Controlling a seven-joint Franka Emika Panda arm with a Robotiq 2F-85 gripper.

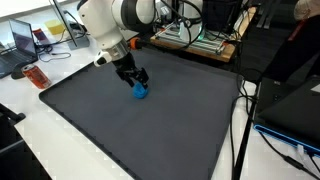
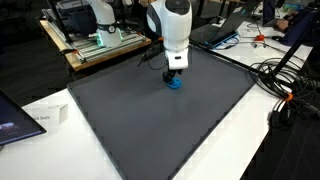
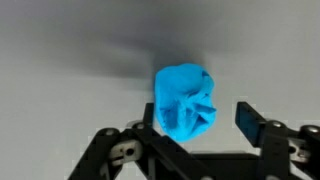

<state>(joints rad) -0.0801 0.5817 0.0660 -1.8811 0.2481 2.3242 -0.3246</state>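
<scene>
A crumpled bright blue cloth [image 3: 185, 100] lies on the dark grey mat [image 1: 150, 135], and in both exterior views it shows as a small blue lump [image 1: 139, 91] [image 2: 174, 83]. My gripper [image 3: 199, 115] hangs straight down over it, low above the mat [image 2: 170, 125], on the white arm [image 1: 115, 18]. In the wrist view the jaws stand open around the cloth. The right finger [image 3: 250, 118] is clear of it with a gap. The left finger [image 3: 148, 118] sits right at the cloth's edge, and whether it touches I cannot tell.
The mat covers most of a white table [image 1: 30, 120]. A laptop [image 1: 25, 40] and a red object [image 1: 37, 76] sit beyond one mat edge. A rack of electronics [image 1: 200, 40] stands behind the arm. Cables [image 2: 285, 85] and papers [image 2: 40, 115] lie off the mat.
</scene>
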